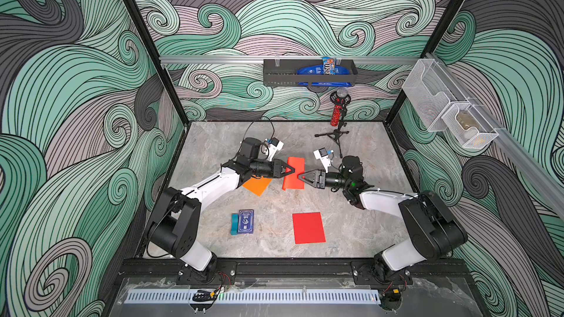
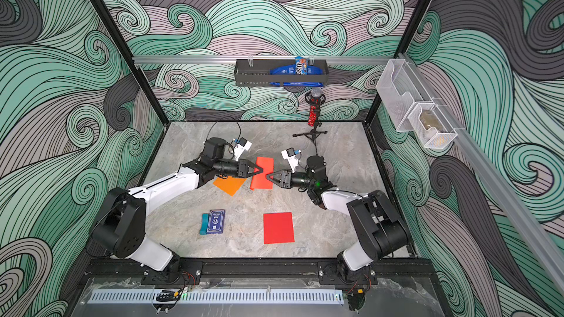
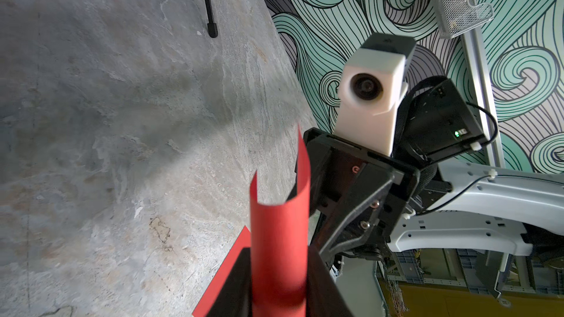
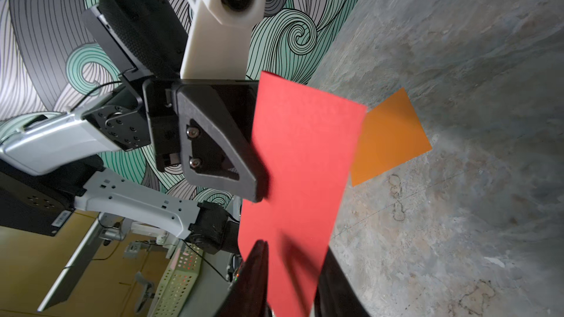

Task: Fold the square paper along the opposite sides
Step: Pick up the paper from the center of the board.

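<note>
Meeting nose to nose over the middle of the table (image 1: 351,224), the two arms have the square paper (image 1: 297,164) between them, and both top views show it there. The left gripper (image 1: 292,171) comes in from the left and the right gripper (image 1: 301,177) from the right, tips nearly touching across the red-orange sheet.

Look at the left wrist view: the square paper (image 3: 277,239) is curled into a trough and pinched between the dark fingers (image 3: 235,285). They're narrowly parted, one against each side of the curl, so that's a grasp, with the free corners standing up beyond the grip.

Over to the right wrist view: the square paper (image 4: 305,147) runs straight down between this gripper's fingers (image 4: 254,269), but it's smeared right at the tips. I cannot tell whether they've nipped it or merely flank it. The left gripper's finger (image 4: 213,147) lies against the sheet's edge on the other side.

Just left of the action an orange sheet (image 1: 258,186) lies flat under the left arm. A red sheet (image 1: 308,227) rests nearer, well apart. A blue card box (image 1: 245,221) sits near left, and a microphone (image 1: 337,114) stands at the far edge.
</note>
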`<state>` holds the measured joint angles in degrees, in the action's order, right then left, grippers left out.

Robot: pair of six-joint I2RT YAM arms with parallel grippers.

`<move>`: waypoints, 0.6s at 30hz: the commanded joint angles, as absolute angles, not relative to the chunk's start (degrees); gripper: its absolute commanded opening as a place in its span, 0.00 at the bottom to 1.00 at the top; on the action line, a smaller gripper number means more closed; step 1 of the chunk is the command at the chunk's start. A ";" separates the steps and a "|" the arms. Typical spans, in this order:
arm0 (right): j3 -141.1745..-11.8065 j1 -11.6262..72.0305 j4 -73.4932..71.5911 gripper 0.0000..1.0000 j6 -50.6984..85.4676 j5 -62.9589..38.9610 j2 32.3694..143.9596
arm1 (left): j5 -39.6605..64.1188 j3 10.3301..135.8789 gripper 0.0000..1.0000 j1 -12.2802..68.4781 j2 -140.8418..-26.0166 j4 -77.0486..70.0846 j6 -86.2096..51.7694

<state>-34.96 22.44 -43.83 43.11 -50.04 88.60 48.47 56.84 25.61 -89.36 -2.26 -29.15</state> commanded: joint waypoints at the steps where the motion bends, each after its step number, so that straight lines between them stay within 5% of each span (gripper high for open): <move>1: -35.77 22.41 -46.16 0.11 43.86 -50.46 87.96 | 49.01 56.60 0.29 25.20 -87.55 -3.26 -28.87; 3: -35.82 22.29 -45.44 0.00 43.56 -50.16 87.30 | 48.41 56.60 0.31 25.01 -87.32 -3.11 -28.65; 11: -37.16 21.14 -35.82 0.00 38.14 -47.84 80.28 | 47.07 57.57 0.71 21.62 -85.14 -1.91 -28.83; 18: -38.99 21.27 -31.87 0.00 37.29 -48.75 76.87 | 52.66 54.15 0.79 20.21 -83.76 -8.88 -32.68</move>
